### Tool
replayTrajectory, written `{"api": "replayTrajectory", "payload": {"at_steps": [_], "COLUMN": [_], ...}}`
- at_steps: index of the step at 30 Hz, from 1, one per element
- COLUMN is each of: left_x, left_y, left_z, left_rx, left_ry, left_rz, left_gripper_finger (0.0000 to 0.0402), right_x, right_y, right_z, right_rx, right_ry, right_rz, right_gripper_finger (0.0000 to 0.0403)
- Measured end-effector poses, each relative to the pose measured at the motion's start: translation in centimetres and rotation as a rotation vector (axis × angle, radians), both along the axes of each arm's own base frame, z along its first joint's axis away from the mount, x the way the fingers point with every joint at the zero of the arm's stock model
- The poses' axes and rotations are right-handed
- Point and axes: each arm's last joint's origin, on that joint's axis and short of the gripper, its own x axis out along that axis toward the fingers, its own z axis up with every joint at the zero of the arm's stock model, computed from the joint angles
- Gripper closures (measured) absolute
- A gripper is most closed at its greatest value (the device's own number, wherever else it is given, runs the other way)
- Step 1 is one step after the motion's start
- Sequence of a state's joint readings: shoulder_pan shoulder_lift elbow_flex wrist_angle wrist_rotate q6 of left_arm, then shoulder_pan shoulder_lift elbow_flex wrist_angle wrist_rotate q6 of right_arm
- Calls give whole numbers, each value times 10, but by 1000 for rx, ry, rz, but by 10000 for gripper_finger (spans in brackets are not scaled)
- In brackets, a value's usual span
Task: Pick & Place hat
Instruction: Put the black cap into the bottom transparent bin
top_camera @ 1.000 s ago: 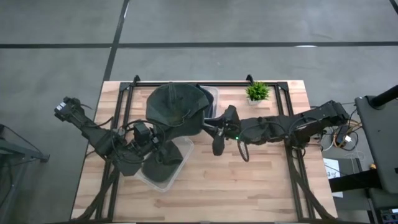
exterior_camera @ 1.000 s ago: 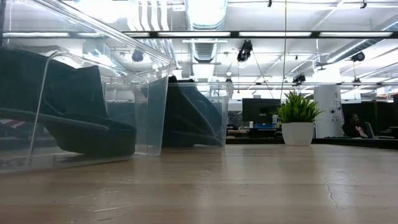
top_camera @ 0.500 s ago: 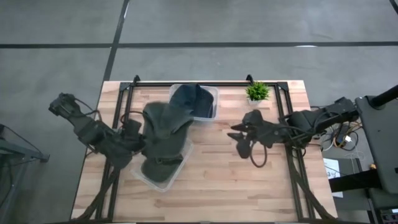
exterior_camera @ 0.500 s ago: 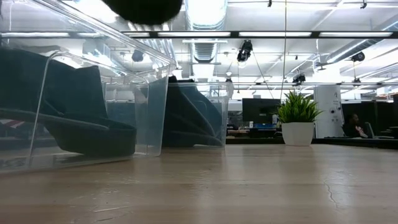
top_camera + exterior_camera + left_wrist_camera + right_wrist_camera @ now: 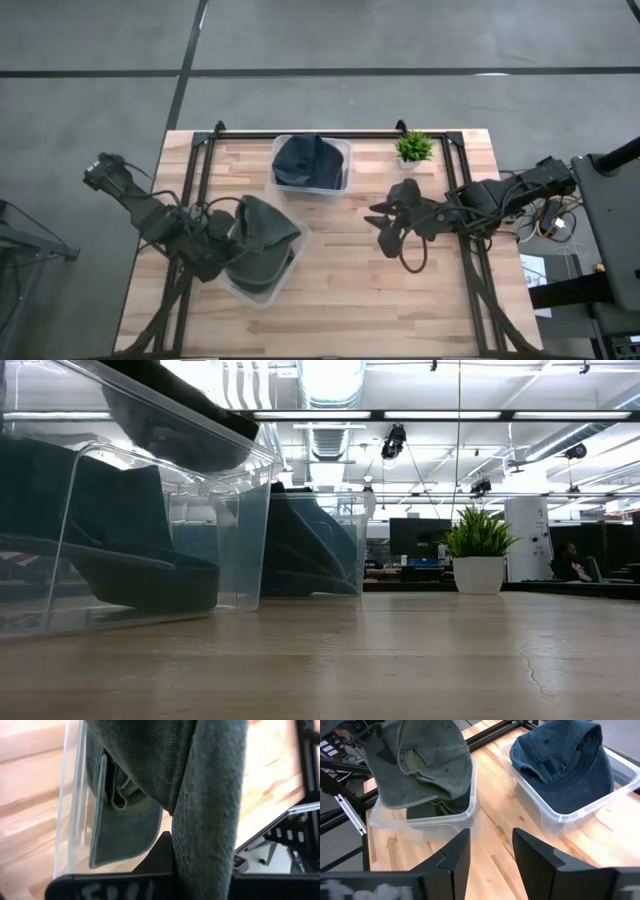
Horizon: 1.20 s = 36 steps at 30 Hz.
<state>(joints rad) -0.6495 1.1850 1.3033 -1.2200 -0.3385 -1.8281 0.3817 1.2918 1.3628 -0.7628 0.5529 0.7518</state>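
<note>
Three hats (image 5: 420, 765), two bins (image 5: 560, 815), one plant (image 5: 414, 148)

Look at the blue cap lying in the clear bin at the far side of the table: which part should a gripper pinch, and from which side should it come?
Pinch the raised fold of crown fabric on the blue cap, coming straight down from above. The cap sits crumpled in the far bin, whose walls block a sideways approach, and the cloth bunches into a ridge two fingers could probably close on. The open right gripper is nearest.

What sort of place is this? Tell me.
Probably a robotics lab in an open industrial office: exposed ceiling ducts, monitor desks behind the wooden table, and clear bins holding hats.
</note>
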Motion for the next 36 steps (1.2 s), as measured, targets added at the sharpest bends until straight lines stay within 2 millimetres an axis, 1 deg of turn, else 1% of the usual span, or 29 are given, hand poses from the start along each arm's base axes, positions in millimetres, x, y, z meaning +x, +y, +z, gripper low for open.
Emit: {"api": "replayTrajectory", "payload": {"at_steps": [9,16,20,26,31,36], "left_x": [9,11,13,18,17,16], "left_y": [-8,-6,-6,-7,-6,-5], "left_z": [-8,-15,-25,-37,-51,-58], "left_rx": [26,63,39,37,34,32], "left_ry": [64,109,148,135,186,212], "left_rz": [-139,-200,-235,-276,-287,-289], "left_gripper_finger": [399,399,399,399,399,380], "right_x": [2,3,5,5,5,6], "right_y": [1,1,2,2,2,3], "right_z": [-1,0,1,1,2,4], "right_rx": [-1,5,13,18,23,29], "right_ry": [1,-15,-36,-36,-42,-64], "right_rz": [1,2,2,0,1,4], "right_gripper_finger": [255,263,262,257,262,266]}}
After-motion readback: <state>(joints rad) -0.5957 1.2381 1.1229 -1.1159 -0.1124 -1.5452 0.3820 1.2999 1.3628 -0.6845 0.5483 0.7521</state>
